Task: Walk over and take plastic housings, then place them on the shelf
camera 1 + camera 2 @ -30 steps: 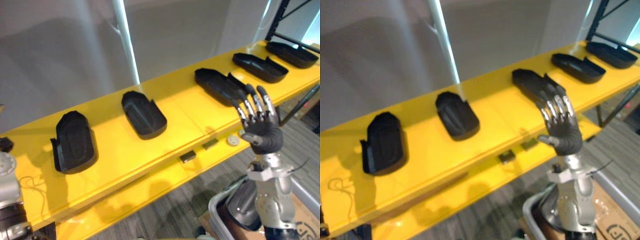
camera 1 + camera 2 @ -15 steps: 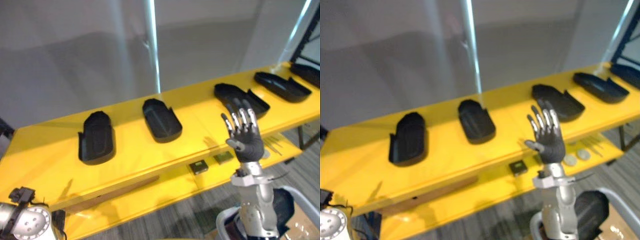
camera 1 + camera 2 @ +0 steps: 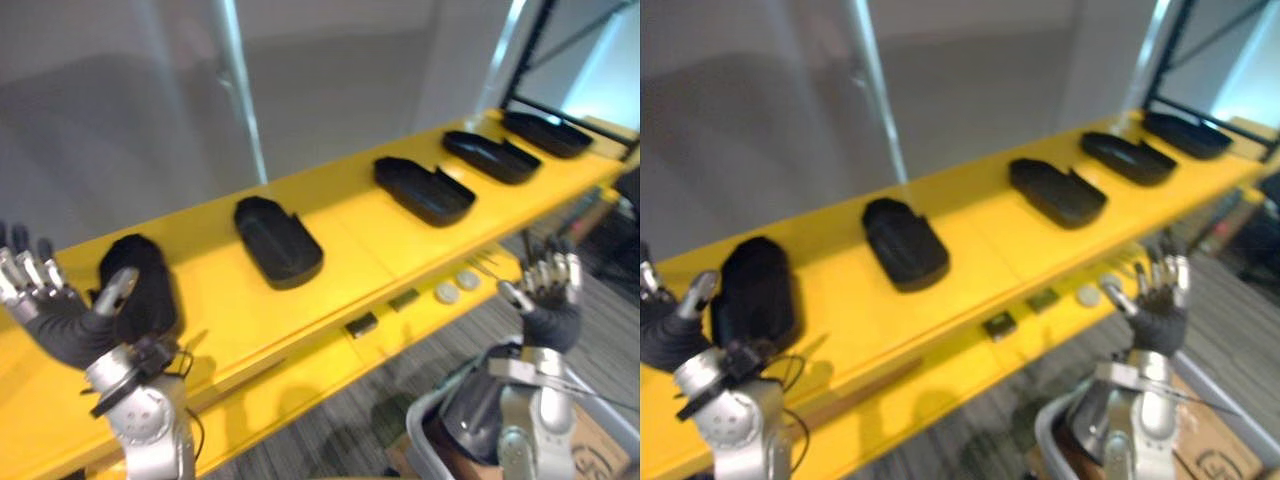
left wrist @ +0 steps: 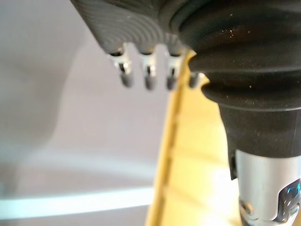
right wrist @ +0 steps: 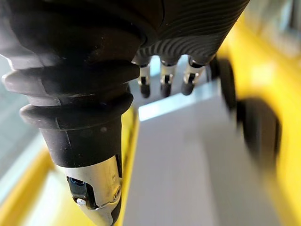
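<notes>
1. Status of hands: my left hand (image 3: 52,318) is raised at the left end of the yellow shelf (image 3: 350,228), fingers straight and spread, nothing in it. My right hand (image 3: 548,292) is raised in front of the shelf's right half, apart from it, fingers upright and loosely apart, also empty.
2. Location of task items: 5 black plastic housings lie in a row on the shelf top, each well apart from its neighbours. From my left they are housing 1 (image 3: 155,285), housing 2 (image 3: 277,242), housing 3 (image 3: 423,190), housing 4 (image 3: 492,157) and housing 5 (image 3: 545,133). Housing 1 sits just behind my left thumb; I cannot tell whether they touch.
3. Progress, as a judgement: with 5 housings resting on the shelf and neither hand loaded, the placing step looks complete for these items. No carry is under way.
4. Remaining work: whether further housings must be fetched cannot be read here. If so, the next cycle starts with walking to the supply.
5. Containers: a grey bin (image 3: 425,410) stands on the floor below my right arm. A dark rounded shape shows inside it; I cannot identify it.
6. Other storage: the lower ledge (image 3: 300,372) holds 2 small dark blocks (image 3: 362,325) and 2 pale discs (image 3: 447,292).
</notes>
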{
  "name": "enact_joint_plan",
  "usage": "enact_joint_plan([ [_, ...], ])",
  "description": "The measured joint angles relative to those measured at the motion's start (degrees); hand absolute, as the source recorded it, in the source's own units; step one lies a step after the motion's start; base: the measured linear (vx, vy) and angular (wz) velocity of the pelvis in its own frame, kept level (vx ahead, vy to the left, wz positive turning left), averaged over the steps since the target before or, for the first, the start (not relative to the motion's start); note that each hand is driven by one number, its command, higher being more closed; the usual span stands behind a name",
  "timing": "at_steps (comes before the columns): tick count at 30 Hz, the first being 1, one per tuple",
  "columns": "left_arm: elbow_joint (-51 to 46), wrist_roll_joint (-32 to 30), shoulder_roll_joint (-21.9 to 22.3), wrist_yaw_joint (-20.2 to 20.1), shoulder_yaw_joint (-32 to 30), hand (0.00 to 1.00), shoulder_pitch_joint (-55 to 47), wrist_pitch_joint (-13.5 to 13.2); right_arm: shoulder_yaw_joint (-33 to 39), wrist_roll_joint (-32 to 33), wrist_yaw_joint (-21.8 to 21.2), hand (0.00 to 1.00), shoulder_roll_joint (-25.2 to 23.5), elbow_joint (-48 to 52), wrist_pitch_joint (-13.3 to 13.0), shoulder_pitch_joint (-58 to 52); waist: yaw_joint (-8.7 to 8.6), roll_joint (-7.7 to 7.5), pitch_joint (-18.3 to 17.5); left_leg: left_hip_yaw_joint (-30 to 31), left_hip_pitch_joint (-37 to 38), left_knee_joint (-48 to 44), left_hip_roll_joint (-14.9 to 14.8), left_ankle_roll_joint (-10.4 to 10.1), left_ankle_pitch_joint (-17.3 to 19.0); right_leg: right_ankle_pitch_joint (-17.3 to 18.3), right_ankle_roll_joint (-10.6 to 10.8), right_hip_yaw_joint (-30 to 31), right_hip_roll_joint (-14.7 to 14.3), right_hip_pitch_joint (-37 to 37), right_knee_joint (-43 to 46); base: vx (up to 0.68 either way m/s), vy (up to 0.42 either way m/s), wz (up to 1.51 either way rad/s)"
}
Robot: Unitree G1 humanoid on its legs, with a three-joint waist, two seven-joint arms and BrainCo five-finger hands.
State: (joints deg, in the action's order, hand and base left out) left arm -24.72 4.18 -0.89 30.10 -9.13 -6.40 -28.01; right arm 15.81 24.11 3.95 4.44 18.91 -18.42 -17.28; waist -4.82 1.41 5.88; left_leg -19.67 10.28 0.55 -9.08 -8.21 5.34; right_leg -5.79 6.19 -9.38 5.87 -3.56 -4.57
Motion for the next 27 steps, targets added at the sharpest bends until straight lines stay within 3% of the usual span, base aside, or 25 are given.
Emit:
enact_joint_plan([
  [4,1.79,0.37,0.01,1.22,5.42,0.0,3.96,1.72,2.69,2.52,-0.3,0.0,-2.91,3.41,-2.57,-6.5,-3.97,-0.07,0.56,-4.85,1.16,-1.06,-0.47,-0.29,1.76,-0.4,-0.02,4.77,-0.98,1.72,0.01,0.04,0.027,-0.63],
  [7,1.79,0.32,0.05,1.15,7.29,0.0,4.92,3.05,2.61,3.9,-1.42,0.0,-4.38,3.98,-4.23,-8.11,-4.99,0.14,1.23,-6.64,2.2,-1.04,-0.48,-0.34,2.02,-0.42,0.0,6.47,-1.34,1.86,0.01,0.01,0.003,-0.41],
  [10,1.79,0.35,0.04,1.15,7.98,0.0,4.92,4.79,2.46,4.48,-3.91,0.0,-4.57,4.49,-5.36,-8.18,-5.08,1.38,2.15,-8.68,2.77,-1.73,-0.65,-0.2,3.22,-0.48,0.1,8.49,-1.85,2.38,0.0,-0.02,-0.003,-0.33],
  [13,1.77,0.37,-0.07,1.32,7.55,0.0,4.41,4.85,2.31,4.62,-6.24,0.0,-4.44,4.47,-5.37,-6.65,-3.51,0.77,3.45,-5.6,1.65,-8.04,-1.08,2.15,5.04,-0.67,0.04,11.76,-2.02,2.61,0.05,-0.02,-0.023,-0.48],
  [14,1.66,0.37,-0.13,1.82,7.38,0.0,3.81,4.89,1.91,4.89,-7.42,0.0,-3.95,4.49,-5.37,-5.61,-2.79,0.51,3.64,-1.64,-0.13,-12.09,-1.29,3.86,6.04,-0.69,-0.01,13.14,-2.06,2.83,0.26,-0.03,-0.023,-0.85],
  [15,1.22,0.37,-0.25,2.68,6.71,0.0,2.6,5.25,0.73,4.93,-9.02,0.0,-2.4,4.47,-5.36,-3.43,-1.75,0.54,3.8,6.19,-3.2,-19.34,-1.28,6.25,7.64,-0.08,-0.87,15.81,-2.51,3.63,0.95,-0.04,-0.009,-0.87],
  [17,0.43,0.37,-0.4,3.13,5.28,0.0,0.57,5.42,-0.88,4.96,-10.23,0.0,-0.38,4.42,-5.35,-0.79,-0.59,0.83,4.42,13.39,-5.29,-25.3,-0.75,7.81,9.6,0.0,-1.02,18.64,-3.17,4.14,1.16,-0.02,0.082,-0.93],
  [18,-0.17,0.36,-0.5,3.38,4.72,0.0,-1.32,5.45,-1.67,4.98,-10.71,0.0,1.21,4.37,-5.33,0.88,0.06,1.96,4.19,18.45,-5.58,-26.56,-0.13,8.25,11.35,-0.06,-1.08,20.6,-4.18,5.03,1.42,-0.01,0.2,-0.97],
  [20,-0.91,0.38,-0.51,3.25,4.17,0.0,-3.09,5.3,-2.64,6.14,-11.19,0.0,2.79,4.24,-5.22,2.88,0.95,3.62,3.6,21.08,-5.62,-25.57,0.55,6.95,12.36,-0.38,-0.53,21.74,-5.3,7.58,2.99,0.01,0.201,-0.59],
  [23,-1.51,-0.08,-1.17,2.2,2.46,0.0,-2.57,4.24,-4.53,5.43,-10.35,0.0,4.41,4.19,-3.18,5.25,0.98,2.1,4.82,20.94,-6.19,-23.65,2.53,6.86,12.4,-0.54,-0.06,22.07,-3.7,10.18,5.52,-0.01,0.154,0.0],
  [25,-2.81,-3.15,-2.97,2.29,3.11,0.0,-1.35,3.12,-5.59,1.96,-6.29,0.0,6.87,3.42,-1.35,7.04,1.04,1.87,5.47,20.93,-5.56,-23.03,3.42,6.11,12.84,-0.47,0.04,21.78,-3.22,11.8,8.96,-0.03,0.154,0.03],
  [27,-3.92,-4.66,-6.07,2.25,4.88,0.0,2.24,2.89,-5.58,2.85,-2.53,0.0,7.21,1.74,-0.95,7.43,0.93,1.5,6.04,20.94,-5.03,-24.75,4.44,5.96,13.01,-0.48,0.05,22.25,-2.68,12.21,11.95,-0.07,0.13,-0.1],
])
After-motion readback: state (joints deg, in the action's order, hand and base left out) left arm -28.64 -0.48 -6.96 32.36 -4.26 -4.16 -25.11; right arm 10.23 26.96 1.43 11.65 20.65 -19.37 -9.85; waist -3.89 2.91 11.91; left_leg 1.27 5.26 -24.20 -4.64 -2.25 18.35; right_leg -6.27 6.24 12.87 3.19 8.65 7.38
